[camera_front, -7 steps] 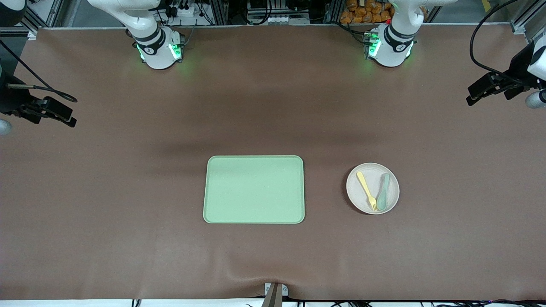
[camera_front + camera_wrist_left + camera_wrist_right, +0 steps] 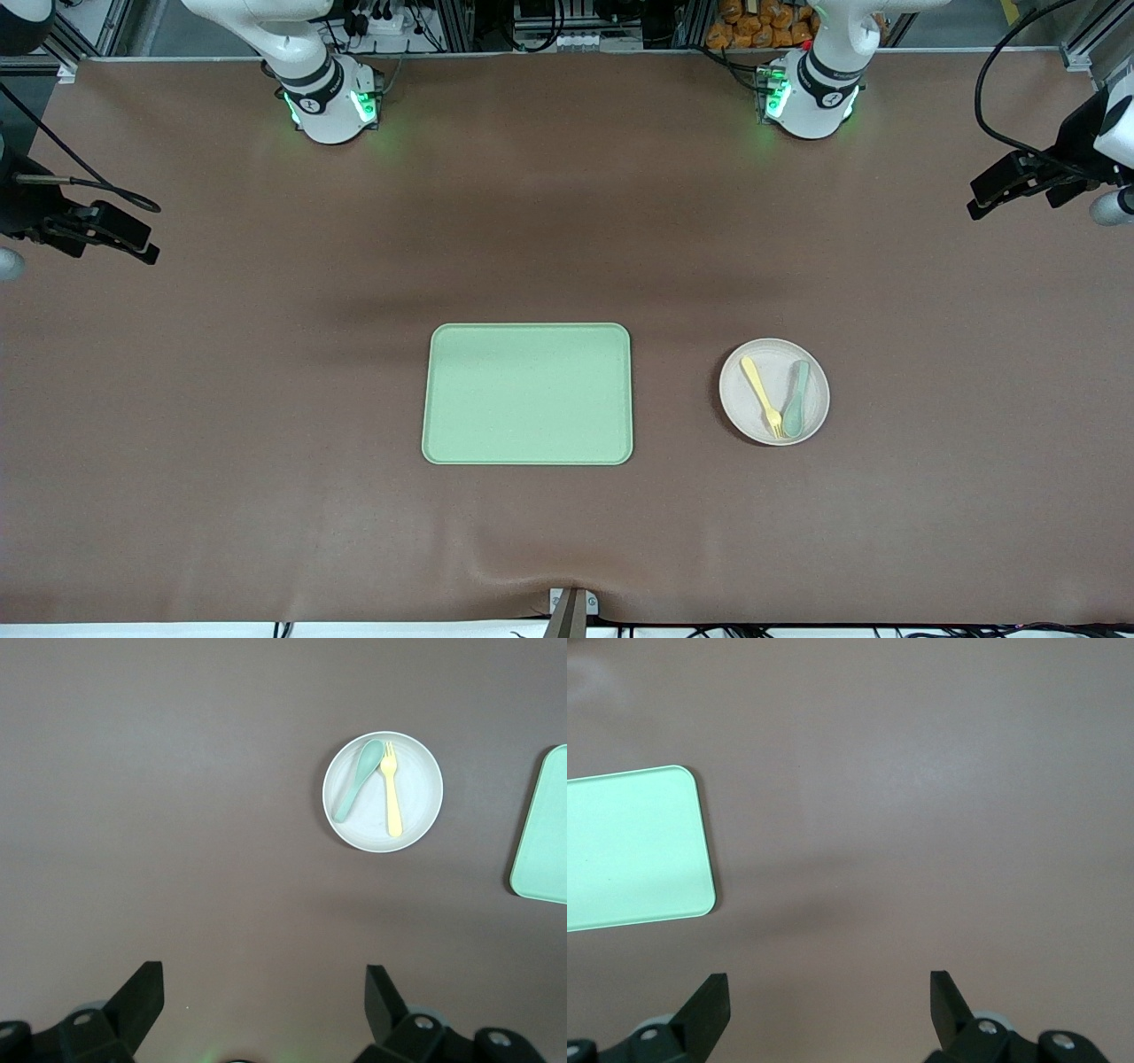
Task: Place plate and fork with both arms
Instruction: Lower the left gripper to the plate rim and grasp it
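The pale round plate (image 2: 740, 403) lies on the brown table toward the left arm's end, beside the tray. On it rests the small yellow fork (image 2: 762, 397), tines toward the front camera. In the left wrist view the plate (image 2: 416, 788) and fork (image 2: 392, 797) show well below and apart from my left gripper (image 2: 263, 973). That gripper hangs high over bare table, open and holding nothing. My right gripper (image 2: 828, 978) is open too, high over bare table toward the right arm's end, with nothing between its fingers.
A grey-green spoon (image 2: 795, 403) lies on the plate beside the fork. A rectangular light-green tray (image 2: 527, 394) sits mid-table, and its edge shows in both wrist views (image 2: 545, 833) (image 2: 629, 846). The arm bases (image 2: 811, 93) (image 2: 328, 97) stand along the table's back edge.
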Controlling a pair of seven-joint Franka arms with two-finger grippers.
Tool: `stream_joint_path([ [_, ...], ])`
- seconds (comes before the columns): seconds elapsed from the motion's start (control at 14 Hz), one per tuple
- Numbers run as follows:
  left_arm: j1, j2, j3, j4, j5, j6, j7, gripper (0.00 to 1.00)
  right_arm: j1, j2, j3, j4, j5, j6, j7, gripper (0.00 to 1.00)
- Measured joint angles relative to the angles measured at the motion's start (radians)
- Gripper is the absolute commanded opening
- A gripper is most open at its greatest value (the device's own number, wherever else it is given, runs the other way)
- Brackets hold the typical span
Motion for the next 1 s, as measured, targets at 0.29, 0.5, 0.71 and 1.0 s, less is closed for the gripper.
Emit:
stream_joint_path([
  [0.29,0.002,0.121,-0.001,0.014,0.000,0.036,0.000,1.00,0.000,0.001,0.000,0.000,0.001,0.000,0.000,1.00],
  [0.5,0.008,0.248,-0.001,0.011,0.000,0.139,0.000,1.00,0.000,0.001,0.000,0.000,0.002,-0.001,0.000,1.00],
  [0.71,0.008,0.357,-0.001,-0.003,0.000,0.257,0.000,1.00,0.000,0.001,0.000,0.000,0.002,-0.001,0.000,1.00],
  [1.0,-0.001,0.468,-0.004,-0.053,0.000,0.426,0.000,1.00,0.000,0.001,0.000,0.000,0.002,-0.001,0.000,1.00],
])
